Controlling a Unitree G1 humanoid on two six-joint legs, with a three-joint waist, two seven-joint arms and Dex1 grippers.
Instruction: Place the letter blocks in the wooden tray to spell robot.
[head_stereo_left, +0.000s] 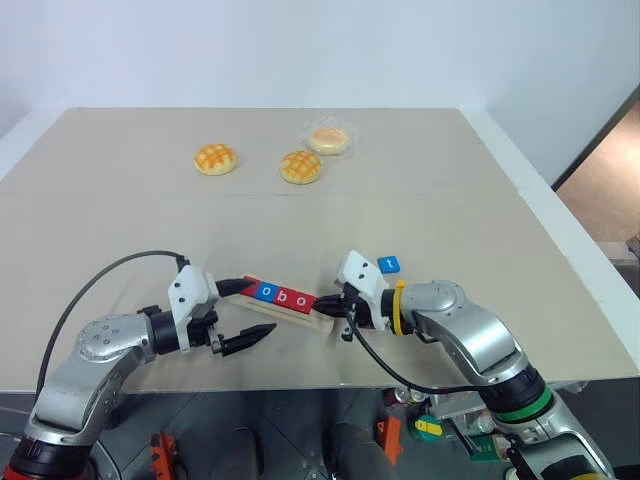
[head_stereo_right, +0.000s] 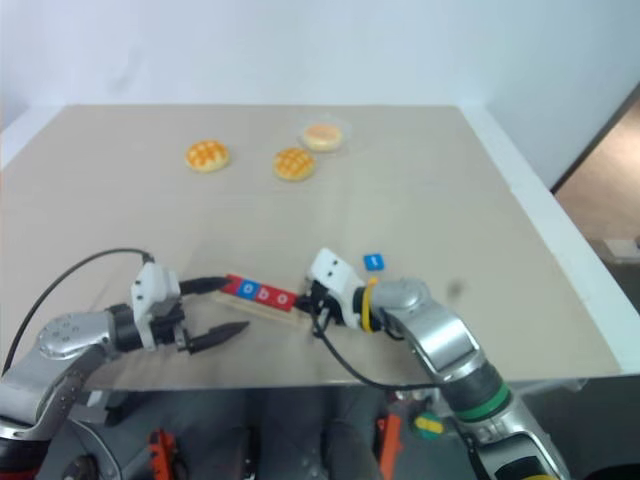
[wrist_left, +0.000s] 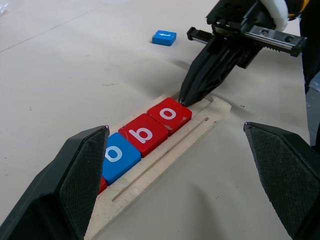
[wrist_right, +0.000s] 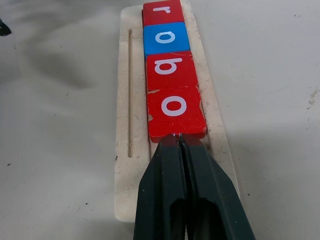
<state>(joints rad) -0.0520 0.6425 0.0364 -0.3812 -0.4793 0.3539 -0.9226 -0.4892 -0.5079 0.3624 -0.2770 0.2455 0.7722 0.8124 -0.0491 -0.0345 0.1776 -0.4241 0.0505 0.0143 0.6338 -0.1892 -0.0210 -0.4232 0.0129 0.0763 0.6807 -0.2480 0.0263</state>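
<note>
Here, four glossy square letter blocks (wrist_right: 170, 65) fill the grooved pale wooden tray (wrist_right: 127, 165).

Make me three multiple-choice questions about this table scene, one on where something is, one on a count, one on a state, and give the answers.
1. Where does the loose blue square letter tile lie?
A. in the tray
B. on the table beyond the tray's end
C. between the left pincer's fingers

2. How many tiles sit in the long pale-wood tray?
A. two
B. four
C. five

3. How is the right pincer set?
A. shut, tips at the last red o tile
B. wide open above the tray
C. shut on the blue tile

Answers: 1 B, it rests apart on the tabletop. 2 B, r, o, b, o are seated. 3 A, its fingers are pressed together at that tile's edge.
</note>
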